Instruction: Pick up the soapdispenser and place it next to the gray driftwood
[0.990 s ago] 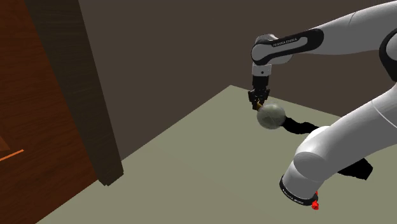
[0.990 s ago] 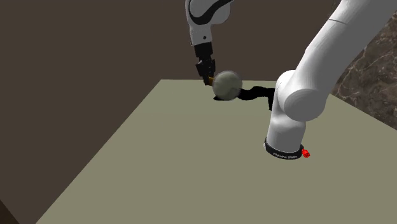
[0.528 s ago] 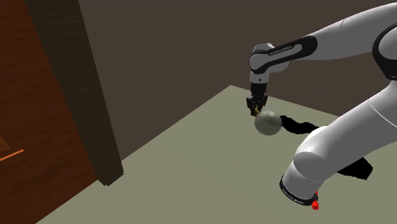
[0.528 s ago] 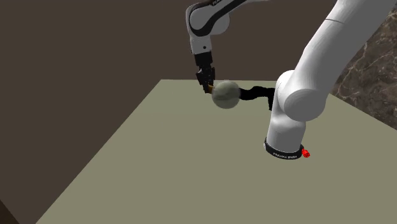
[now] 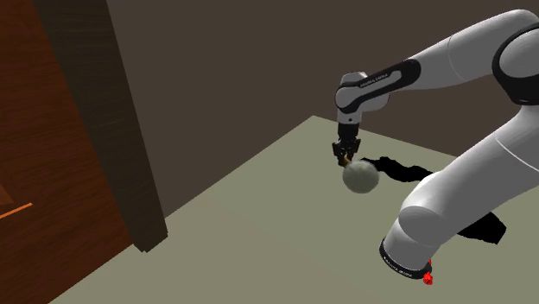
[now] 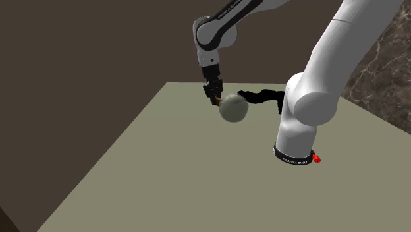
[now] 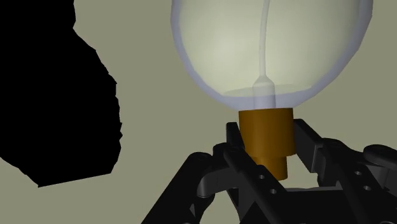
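Observation:
The soap dispenser point(image 5: 360, 177) is a pale, glassy round globe with a brown neck point(image 7: 267, 130). My gripper point(image 5: 345, 155) is shut on that neck, and the globe hangs below the fingers point(image 7: 234, 141). In the second exterior view the gripper point(image 6: 214, 99) holds the dispenser point(image 6: 234, 108) over the far part of the beige table point(image 6: 164, 165). The driftwood point(image 5: 399, 169) is drawn as a jagged black shape lying just behind the globe. It also lies beside the globe point(image 7: 270, 51) as a black mass point(image 7: 57, 108) in the wrist view. Whether the globe touches the table is unclear.
My own base point(image 5: 406, 259) stands on the table at the shoulder view's lower right, near the driftwood point(image 6: 260, 97). A brown wooden cabinet point(image 5: 43, 129) and a dark post point(image 5: 129, 129) rise beyond the table's left edge. Dark walls close the back.
The gripper has come down with the dispenser and shifted slightly toward the shoulder view's left. The driftwood has not moved.

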Controlling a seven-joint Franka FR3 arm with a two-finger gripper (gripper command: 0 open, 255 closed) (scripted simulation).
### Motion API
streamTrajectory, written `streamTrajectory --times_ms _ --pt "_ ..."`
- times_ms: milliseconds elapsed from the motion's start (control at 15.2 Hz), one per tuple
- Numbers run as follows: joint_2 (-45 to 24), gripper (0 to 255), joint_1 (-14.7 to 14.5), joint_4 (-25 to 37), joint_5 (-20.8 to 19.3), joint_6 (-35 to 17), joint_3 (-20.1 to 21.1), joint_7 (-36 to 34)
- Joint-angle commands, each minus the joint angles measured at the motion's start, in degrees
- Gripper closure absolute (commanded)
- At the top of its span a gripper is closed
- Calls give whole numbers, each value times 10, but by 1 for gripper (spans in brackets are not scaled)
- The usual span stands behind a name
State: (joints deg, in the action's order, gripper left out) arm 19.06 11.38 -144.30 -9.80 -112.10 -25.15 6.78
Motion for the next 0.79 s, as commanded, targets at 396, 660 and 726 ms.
streamTrajectory --times_ms 396,660,726 --pt "-45 255 -4 -28 8 -72 -11 9" --pt "-62 255 -5 -37 12 -97 -15 13" --pt "-62 255 -5 -37 12 -97 -15 13"
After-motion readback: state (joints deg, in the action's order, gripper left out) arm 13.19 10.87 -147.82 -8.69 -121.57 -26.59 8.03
